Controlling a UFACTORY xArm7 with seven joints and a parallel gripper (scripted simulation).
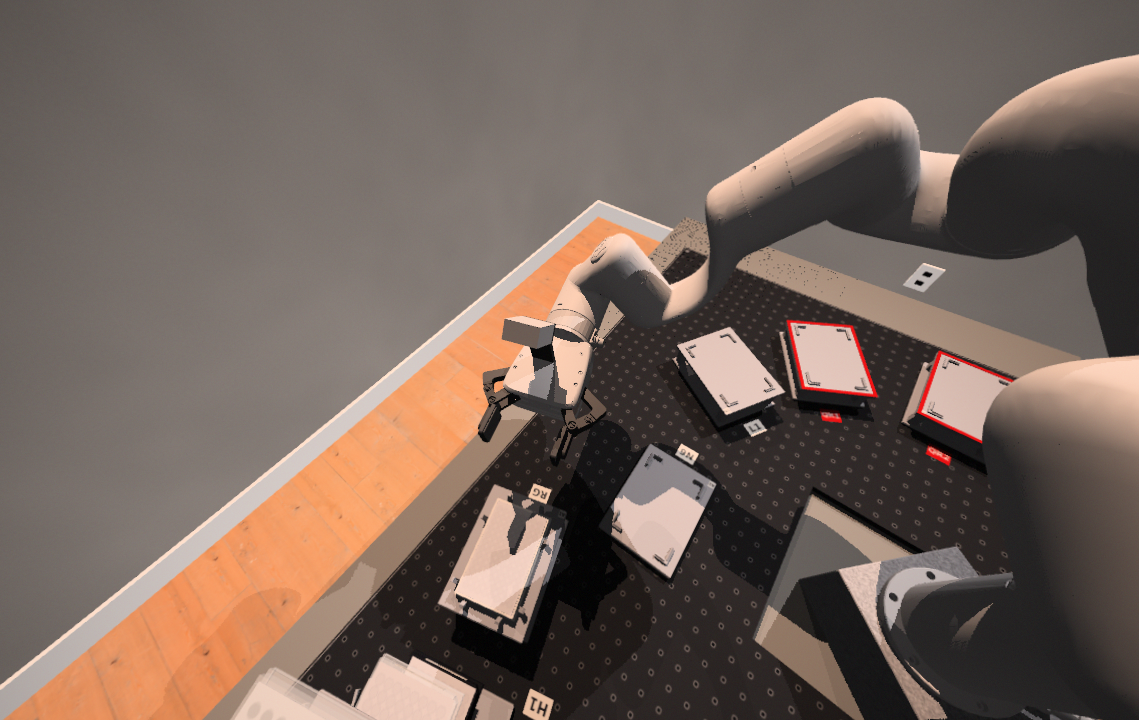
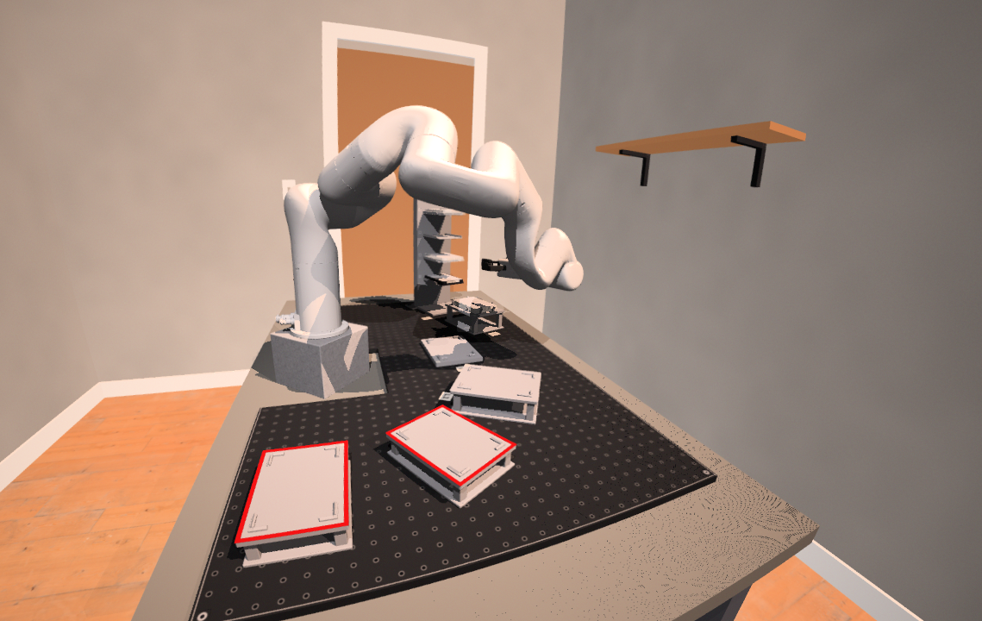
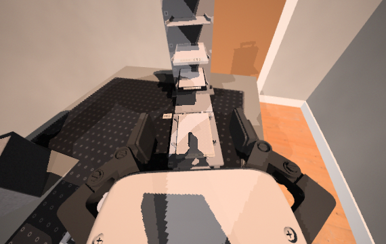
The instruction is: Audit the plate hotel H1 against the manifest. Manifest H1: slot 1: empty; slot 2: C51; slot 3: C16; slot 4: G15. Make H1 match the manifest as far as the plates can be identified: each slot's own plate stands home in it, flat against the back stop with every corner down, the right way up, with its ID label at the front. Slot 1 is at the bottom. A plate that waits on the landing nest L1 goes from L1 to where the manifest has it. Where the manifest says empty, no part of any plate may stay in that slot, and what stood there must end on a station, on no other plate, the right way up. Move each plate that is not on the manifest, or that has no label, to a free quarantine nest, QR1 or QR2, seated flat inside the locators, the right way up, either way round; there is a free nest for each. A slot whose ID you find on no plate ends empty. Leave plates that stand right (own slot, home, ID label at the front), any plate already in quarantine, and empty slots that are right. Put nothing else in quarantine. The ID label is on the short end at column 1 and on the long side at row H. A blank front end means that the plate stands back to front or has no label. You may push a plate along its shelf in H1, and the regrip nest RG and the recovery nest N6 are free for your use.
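My gripper (image 1: 521,438) is open and empty. It hangs above the table edge, short of the regrip nest RG (image 1: 506,559). A pale plate (image 3: 194,135) lies flat on RG; in the wrist view it shows between and beyond my fingers. The hotel H1 stands behind RG. One plate (image 3: 190,54) sits on a middle shelf with a label at its front. Another plate (image 3: 191,78) sits on the shelf below. I cannot read the labels. The top shelf (image 3: 187,21) looks bare. H1 also shows in the exterior view (image 2: 436,259).
The recovery nest N6 (image 1: 661,510) is bare beside RG. The landing nest L1 (image 1: 728,374) is bare. The two red-edged quarantine nests (image 1: 829,358) (image 1: 958,398) are bare. The arm's base (image 1: 913,608) stands at the right. The table edge and the floor lie to my left.
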